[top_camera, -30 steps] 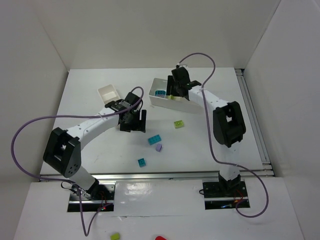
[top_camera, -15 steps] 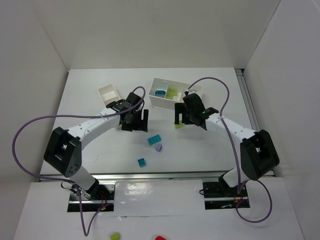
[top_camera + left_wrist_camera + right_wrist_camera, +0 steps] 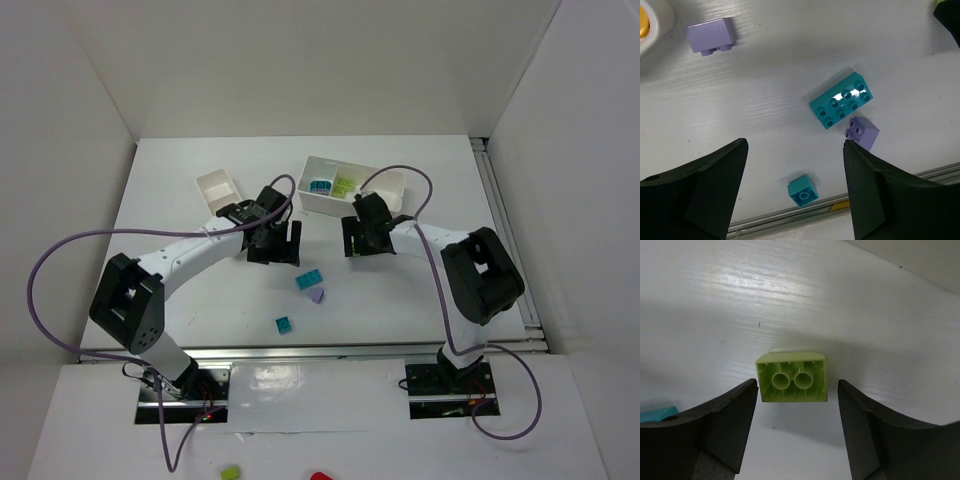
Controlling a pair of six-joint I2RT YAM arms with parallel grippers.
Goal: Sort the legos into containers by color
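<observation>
My right gripper [image 3: 797,386] is open, low over the table, its fingers on either side of a lime green lego [image 3: 792,376] that lies with its hollow underside towards the camera. In the top view this gripper [image 3: 358,243] hides that lego. My left gripper [image 3: 795,145] is open and empty above a large teal lego [image 3: 842,100], a small lavender lego [image 3: 862,132] and a small teal lego [image 3: 803,190]. Another lavender lego [image 3: 710,36] lies further off. The wider tray [image 3: 311,203] holds a teal lego [image 3: 321,186] and two lime legos [image 3: 345,185].
The smaller white tray [image 3: 212,180] stands at the back left, behind my left gripper [image 3: 277,245]; its corner with something orange [image 3: 644,22] shows in the left wrist view. The teal legos [image 3: 309,280] [image 3: 284,324] and a lavender one [image 3: 318,295] lie mid-table.
My right gripper has come away from the wider tray and down to the table, and now straddles the lime lego. My left gripper has shifted slightly right.
</observation>
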